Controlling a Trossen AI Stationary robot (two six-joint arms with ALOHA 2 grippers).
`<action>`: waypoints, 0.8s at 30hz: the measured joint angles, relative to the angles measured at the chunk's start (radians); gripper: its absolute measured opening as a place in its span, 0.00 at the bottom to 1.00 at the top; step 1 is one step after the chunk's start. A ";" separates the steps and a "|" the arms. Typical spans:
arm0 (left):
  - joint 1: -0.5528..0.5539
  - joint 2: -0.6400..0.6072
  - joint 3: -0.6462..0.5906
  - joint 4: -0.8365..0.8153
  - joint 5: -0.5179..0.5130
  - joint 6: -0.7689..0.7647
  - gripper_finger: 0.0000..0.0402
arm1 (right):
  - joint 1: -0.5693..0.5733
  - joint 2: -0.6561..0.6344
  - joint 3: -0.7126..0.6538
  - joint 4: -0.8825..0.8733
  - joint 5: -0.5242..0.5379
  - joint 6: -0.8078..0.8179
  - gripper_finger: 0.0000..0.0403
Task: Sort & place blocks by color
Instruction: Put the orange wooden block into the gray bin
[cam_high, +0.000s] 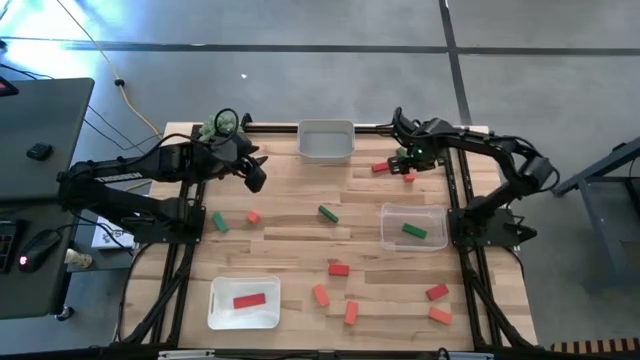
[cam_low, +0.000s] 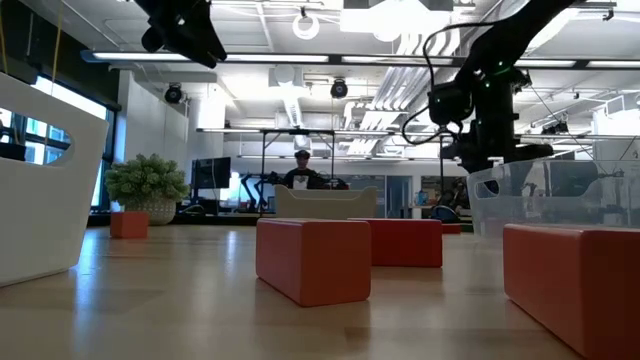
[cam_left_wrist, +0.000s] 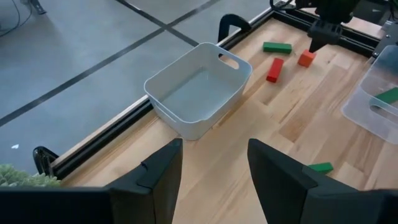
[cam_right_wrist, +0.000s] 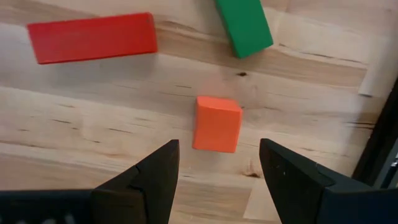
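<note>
Three blocks lie flat on the wood at the far right: a stubby orange block, a long red block and a green block. My right gripper points down over them, open, its fingers standing apart above the orange block without touching it. My left gripper hangs open above the table at the far left, facing the white tray, with nothing between its fingers. Several more red, orange and green blocks lie loose on the near half of the table.
A clear tray at the right holds a green block. A white tray at the near left holds a red block. The far white tray holds nothing. A spiky green plant ball sits at the far left corner.
</note>
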 joint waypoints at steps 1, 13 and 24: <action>0.000 0.000 0.000 0.000 0.000 0.000 0.42 | 0.000 0.007 0.000 0.000 0.000 0.004 0.53; 0.000 0.000 0.000 0.000 -0.001 0.067 0.42 | 0.000 0.113 -0.001 0.047 0.005 0.010 0.53; 0.000 0.000 0.000 0.000 -0.003 0.128 0.42 | 0.000 0.168 -0.001 0.062 0.017 0.008 0.44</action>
